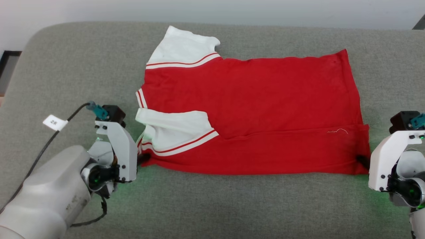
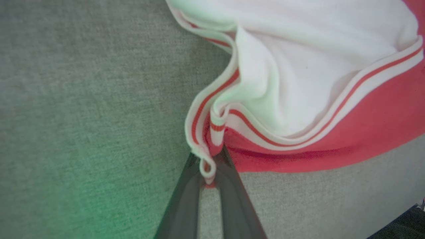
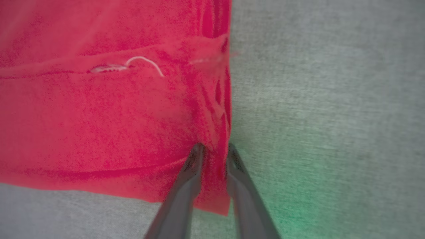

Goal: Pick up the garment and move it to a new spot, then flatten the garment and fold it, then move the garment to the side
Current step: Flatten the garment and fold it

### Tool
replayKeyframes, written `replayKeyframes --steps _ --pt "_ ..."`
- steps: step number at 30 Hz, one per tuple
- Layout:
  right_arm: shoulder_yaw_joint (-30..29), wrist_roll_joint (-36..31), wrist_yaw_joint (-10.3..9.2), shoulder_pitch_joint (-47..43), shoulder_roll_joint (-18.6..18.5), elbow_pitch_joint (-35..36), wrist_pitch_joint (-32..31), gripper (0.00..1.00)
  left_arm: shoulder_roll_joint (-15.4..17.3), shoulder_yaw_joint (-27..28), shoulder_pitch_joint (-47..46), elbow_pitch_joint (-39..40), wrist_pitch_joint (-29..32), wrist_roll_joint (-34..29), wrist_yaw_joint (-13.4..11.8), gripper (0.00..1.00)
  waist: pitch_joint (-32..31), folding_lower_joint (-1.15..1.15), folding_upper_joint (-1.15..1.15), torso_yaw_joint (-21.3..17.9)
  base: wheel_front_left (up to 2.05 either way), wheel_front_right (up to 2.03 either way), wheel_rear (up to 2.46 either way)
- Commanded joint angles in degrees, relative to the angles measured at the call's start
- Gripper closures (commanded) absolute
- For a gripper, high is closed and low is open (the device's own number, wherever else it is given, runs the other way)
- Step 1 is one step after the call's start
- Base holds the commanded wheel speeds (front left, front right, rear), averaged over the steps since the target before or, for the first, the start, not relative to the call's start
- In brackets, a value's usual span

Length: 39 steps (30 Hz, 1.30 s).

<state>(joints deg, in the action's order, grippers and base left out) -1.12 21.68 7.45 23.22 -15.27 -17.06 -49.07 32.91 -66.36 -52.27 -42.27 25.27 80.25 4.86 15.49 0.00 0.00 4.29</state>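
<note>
Spread out sideways in the middle of the grey table [image 1: 66,66]: the garment [image 1: 259,99], red with white sleeves, neck end to the left and hem end to the right. Lying mostly flat, so as to be ready for folding. Already turned over once along the near side, with the near sleeve [image 1: 176,127] tucked on top of the red cloth and the far sleeve [image 1: 182,46] sticking out at the back.

Held at the 2 near corners, 1 for each arm. At the neck end, the left gripper [image 1: 143,159], its fingers [image 2: 186,199] squeezed shut on a little loop of the striped trim [image 2: 206,169]. Gripped right at the edge, likely so the whole side comes up when lifted.

At the hem corner [image 3: 215,186], the right gripper [image 1: 362,161], fingers [image 3: 186,189] part way apart with red cloth between them. Hard to tell if squeezing the cloth yet or just sitting around it.

Set at both ends of the same edge, probably to lift that edge evenly and lay it over toward the far side for the next fold. Best with both grips firm first. Otherwise 1 end may slip and leave the fold crooked. Soft, floppy cloth, so likely to sag in the middle when raised.
</note>
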Motion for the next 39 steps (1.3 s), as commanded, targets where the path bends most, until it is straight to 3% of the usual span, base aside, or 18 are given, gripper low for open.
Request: replayKeyframes --steps 1,7,17,23,32,39 --pt "1.30 1.09 0.04 -1.73 1.04 -3.12 -0.66 1.00 -1.18 -0.76 1.29 -1.12 -0.19 0.08 -0.31 1.00 -0.04 0.00 0.00 0.01 0.00 0.00 0.00" --pt "1.09 1.53 -0.02 -0.49 -1.01 -4.06 0.32 1.00 -0.08 -0.30 1.24 -1.84 0.72 0.60 0.07 1.00 -0.58 0.00 0.00 -0.35 0.00 0.00 0.00" --pt "1.32 4.22 -0.01 -3.15 -3.77 0.74 -2.23 1.00 4.03 -0.63 2.10 3.04 5.07 1.58 -2.48 1.00 -2.91 0.00 0.00 -0.71 0.00 0.00 0.00" --pt "0.66 6.23 -0.01 -7.09 -5.24 6.72 -5.23 1.00 7.85 -1.04 3.25 9.81 6.99 1.70 -5.89 1.00 -3.92 0.00 0.00 -0.84 0.00 0.00 0.00" --pt "-1.72 8.03 0.00 -15.20 -4.40 14.81 -10.25 1.00 12.90 -1.59 6.83 21.56 9.47 3.16 -12.18 1.00 -4.64 0.00 0.00 -1.18 0.00 0.00 0.00" --pt "-3.25 7.26 0.00 -17.66 -2.53 17.64 -10.87 1.00 14.26 -1.92 9.07 25.73 9.15 3.63 -14.67 1.00 -4.40 0.00 0.00 -1.72 0.00 0.00 0.00"
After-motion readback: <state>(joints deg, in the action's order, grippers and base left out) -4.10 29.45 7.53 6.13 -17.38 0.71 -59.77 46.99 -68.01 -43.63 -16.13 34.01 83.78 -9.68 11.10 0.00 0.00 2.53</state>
